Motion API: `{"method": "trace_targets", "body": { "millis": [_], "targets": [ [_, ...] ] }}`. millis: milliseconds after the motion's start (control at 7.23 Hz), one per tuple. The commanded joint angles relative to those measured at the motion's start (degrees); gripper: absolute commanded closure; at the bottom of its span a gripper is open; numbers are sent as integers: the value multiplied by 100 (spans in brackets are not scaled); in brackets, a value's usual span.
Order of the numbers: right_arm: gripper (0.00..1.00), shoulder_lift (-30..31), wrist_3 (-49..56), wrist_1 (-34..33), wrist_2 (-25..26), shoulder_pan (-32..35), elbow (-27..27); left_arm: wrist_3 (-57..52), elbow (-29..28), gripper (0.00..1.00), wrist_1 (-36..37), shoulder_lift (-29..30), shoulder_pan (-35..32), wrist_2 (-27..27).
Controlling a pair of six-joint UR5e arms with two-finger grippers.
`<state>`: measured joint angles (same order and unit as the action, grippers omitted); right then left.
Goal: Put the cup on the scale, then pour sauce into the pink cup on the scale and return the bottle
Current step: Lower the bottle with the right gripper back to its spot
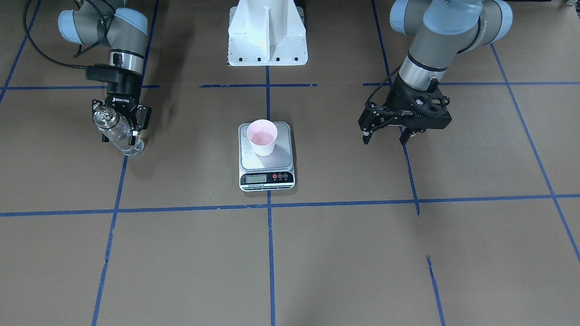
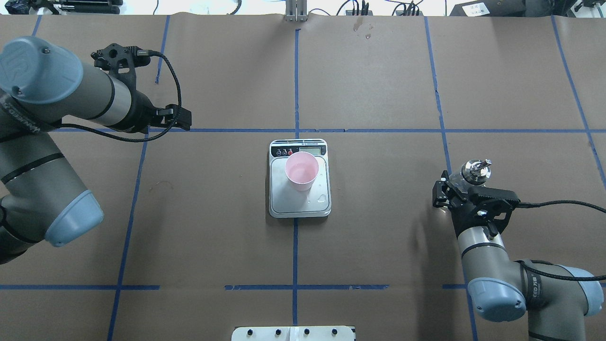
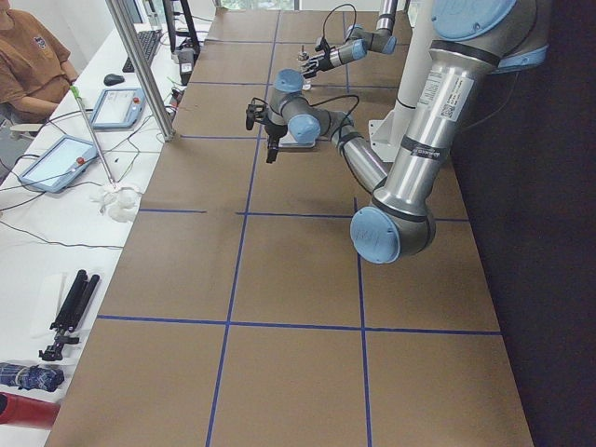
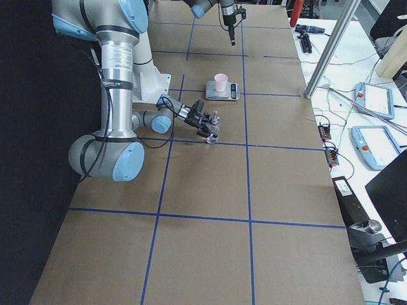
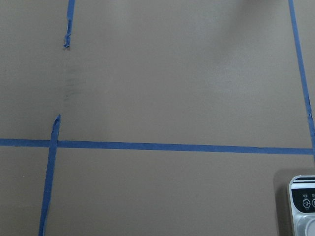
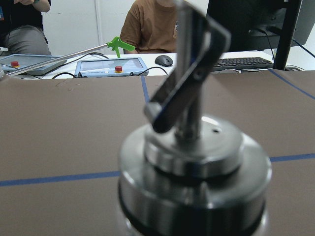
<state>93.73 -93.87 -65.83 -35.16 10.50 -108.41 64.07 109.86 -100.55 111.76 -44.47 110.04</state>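
- Cup, pale pink, stood upright approx. mid-plate on the scale. The scale sat mid-table on a blue tape line, display end facing away from the robot.
- Cup inside looked pink; couldn't tell any liquid level.
- Few small wet-looking spots lay on the steel plate beside the cup.
- Right gripper was clamped on the bottle, fingers either side of the glass body just below the silver cap.
- Bottle was roughly upright on the robot's right side, well apart from the scale. Its base was down at tabletop level; couldn't tell if it was touching.
- Sauce: clear, barely made out thru the glass; amount not readable.
- Right wrist view: cap & spout filled the frame, blurred.
- Left gripper had its jaws spread wide w/ nothing btwn them. Its fingers pointed down over bare table on the robot's left, well apart from the scale.
- Left wrist view: only a corner of the scale at the lower right edge, plus tape lines.
- Background: person in a brown shirt sat behind the table's far edge, w/ a keyboard & mouse on the desk.
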Motion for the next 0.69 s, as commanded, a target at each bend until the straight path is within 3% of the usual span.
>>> {"method": "trace_targets", "body": {
  "millis": [0,138,553],
  "targets": [
    [100,-30,0,-9,-44,-22,21,0,0,0,1,4,0,0],
    [1,-30,0,-18,-35,-22,65,9,0,0,1,21,9,0],
    [0,-57,17,0,-44,-31,31,18,9,0,1,30,9,0]
  ]
}}
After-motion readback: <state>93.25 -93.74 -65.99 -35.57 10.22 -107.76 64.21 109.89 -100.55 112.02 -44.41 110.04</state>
